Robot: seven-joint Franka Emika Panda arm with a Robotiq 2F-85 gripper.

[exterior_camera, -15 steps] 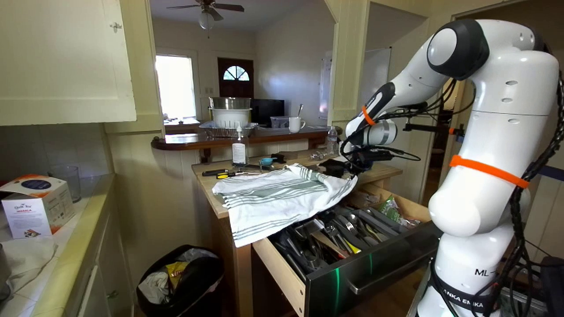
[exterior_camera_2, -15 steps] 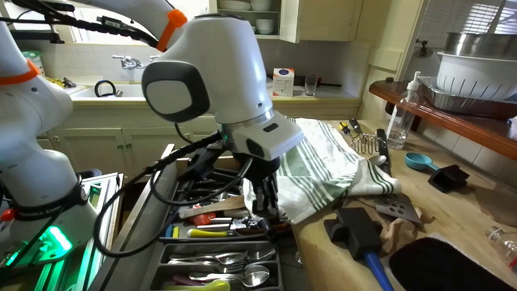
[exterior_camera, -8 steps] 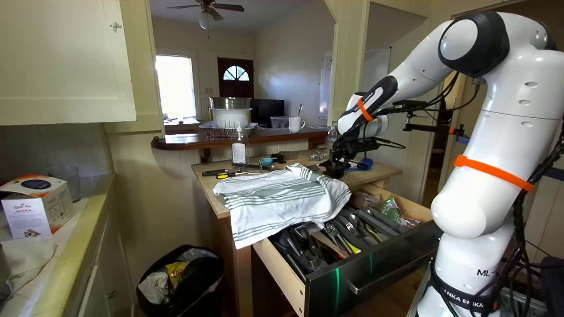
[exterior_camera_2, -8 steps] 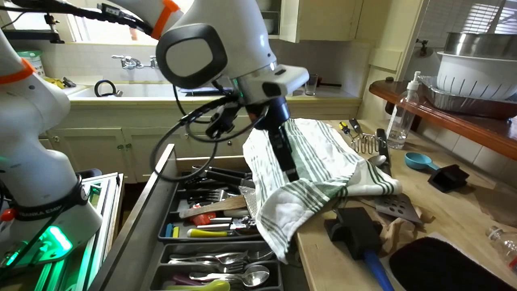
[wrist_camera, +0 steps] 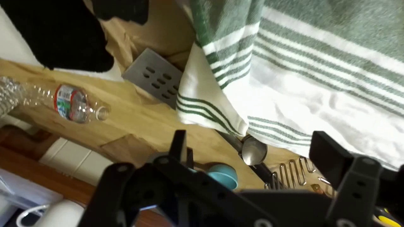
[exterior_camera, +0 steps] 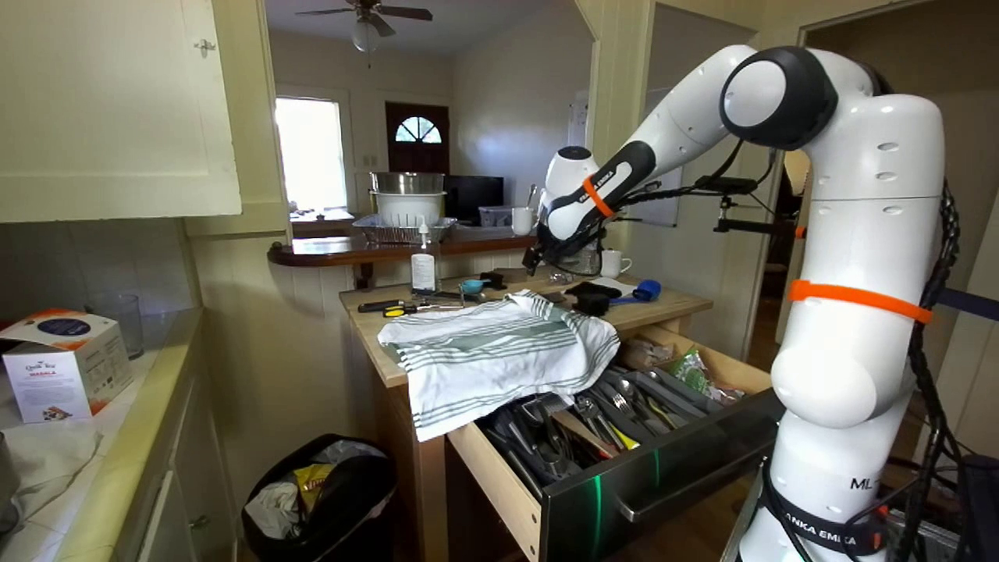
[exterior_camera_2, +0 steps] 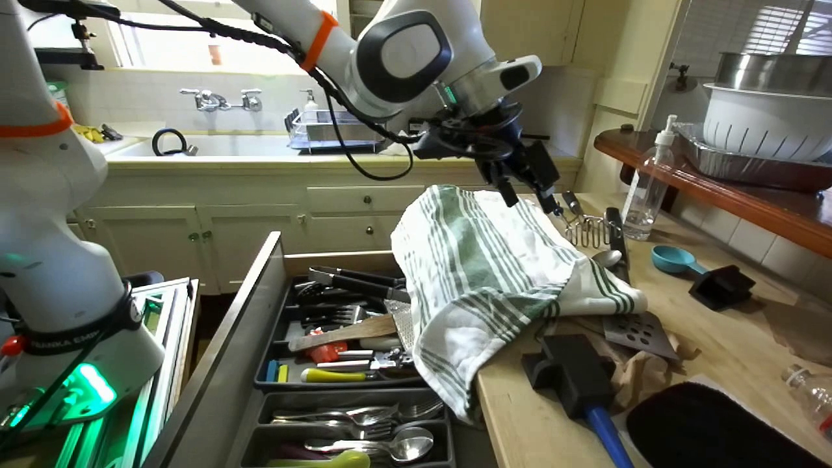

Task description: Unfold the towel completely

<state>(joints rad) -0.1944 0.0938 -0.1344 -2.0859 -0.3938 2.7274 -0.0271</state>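
The white towel (exterior_camera: 499, 363) with green-grey stripes lies wrinkled over the wooden counter, and its front part hangs over the drawer's edge. In the wrist view a narrow flap of the towel (wrist_camera: 217, 94) is folded over near its far edge. Part of the towel (exterior_camera_2: 455, 351) droops beside the cutlery in an exterior view. My gripper (exterior_camera_2: 532, 203) hangs above the towel's far side, apart from it. Its jaws stand wide with nothing between them. The wrist view shows the gripper (wrist_camera: 251, 142) over the counter just past the towel's edge.
An open drawer (exterior_camera: 663, 468) full of utensils juts out below the towel. Around the towel lie a spoon (wrist_camera: 254, 151), a wire masher (wrist_camera: 290, 173), a teal scoop (exterior_camera_2: 673, 259), a slotted turner (exterior_camera_2: 640, 333) and a black block with a blue handle (exterior_camera_2: 575, 374). A soap bottle (exterior_camera_2: 645, 188) stands behind.
My gripper was shut on the towel's corner a second ago. It has opened and let the corner drop, then risen and swung back over the towel's far side.
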